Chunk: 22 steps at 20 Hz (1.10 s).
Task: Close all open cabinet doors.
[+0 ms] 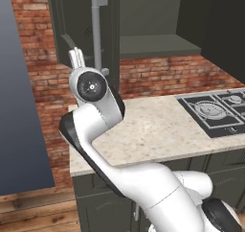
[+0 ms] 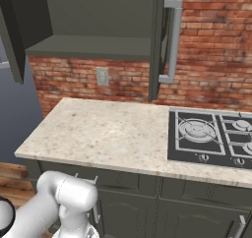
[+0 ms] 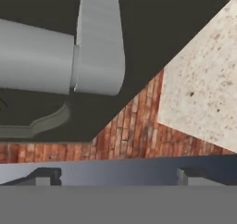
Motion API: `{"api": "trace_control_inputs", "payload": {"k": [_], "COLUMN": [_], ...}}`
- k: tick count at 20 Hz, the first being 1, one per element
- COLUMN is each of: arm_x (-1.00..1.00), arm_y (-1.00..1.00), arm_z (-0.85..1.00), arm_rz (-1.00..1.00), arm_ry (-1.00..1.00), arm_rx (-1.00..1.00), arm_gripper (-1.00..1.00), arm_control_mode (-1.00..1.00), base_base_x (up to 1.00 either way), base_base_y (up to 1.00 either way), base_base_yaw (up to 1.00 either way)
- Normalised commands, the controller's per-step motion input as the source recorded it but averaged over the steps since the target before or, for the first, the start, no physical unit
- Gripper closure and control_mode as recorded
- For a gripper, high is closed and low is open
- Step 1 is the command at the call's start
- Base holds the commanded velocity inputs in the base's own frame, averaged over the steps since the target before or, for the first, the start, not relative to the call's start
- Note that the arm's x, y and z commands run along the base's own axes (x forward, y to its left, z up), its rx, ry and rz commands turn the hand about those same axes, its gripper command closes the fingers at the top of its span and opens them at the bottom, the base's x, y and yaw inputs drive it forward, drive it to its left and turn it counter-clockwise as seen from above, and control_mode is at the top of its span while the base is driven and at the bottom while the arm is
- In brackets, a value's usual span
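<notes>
Two upper cabinet doors stand open. The left door [image 1: 76, 20] shows its outer face and its vertical silver handle [image 1: 99, 34]; from the right it appears as a dark panel [image 2: 12, 35]. The right door [image 2: 156, 40] is seen edge-on with its handle [image 2: 172, 40], and as a dark panel [image 1: 225, 29] in the left base view. My gripper [image 3: 115, 177] is open with nothing between its fingertips [image 3: 44, 177]. It is close to the left of the lower end of the left door's handle [image 3: 99, 42], facing the door's arched moulding [image 3: 41, 121]. My wrist [image 1: 90, 86] is right beside that handle's lower end.
The open cabinet's shelf [image 2: 88, 47] lies between the two doors. Below are the speckled counter [image 1: 153, 130], a gas hob [image 2: 211, 133] on its right and a brick back wall [image 2: 123, 79] with a socket [image 2: 102, 76]. A blue-grey wall [image 1: 19, 106] bounds the left.
</notes>
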Motion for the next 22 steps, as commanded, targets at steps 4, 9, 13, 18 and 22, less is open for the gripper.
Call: {"api": "trace_control_inputs", "payload": {"k": [4, 9, 13, 18, 22], "arm_x": [0.34, 0.19, 0.16, 0.13, 0.02], "arm_y": [0.0, 0.0, -0.01, -0.12, -0.27], "arm_z": [0.01, 0.01, 0.07, 0.04, 0.0], "arm_rz": [-0.28, -0.21, -0.13, -0.1, -0.13], "arm_ry": [0.0, -0.03, -0.02, 0.0, 0.0], "arm_rx": [0.09, 0.07, 0.0, 0.0, 0.0], "arm_gripper": [-1.0, -1.0, -1.0, -1.0, -1.0], "arm_control_mode": [-1.0, -1.0, -1.0, -1.0, -1.0], "base_base_x": [0.0, 0.0, 0.0, 0.0, 0.0], "base_base_y": [0.0, 0.0, 0.0, 0.0, 0.0], "base_base_yaw": [0.0, 0.0, 0.0, 0.0, 0.0]}}
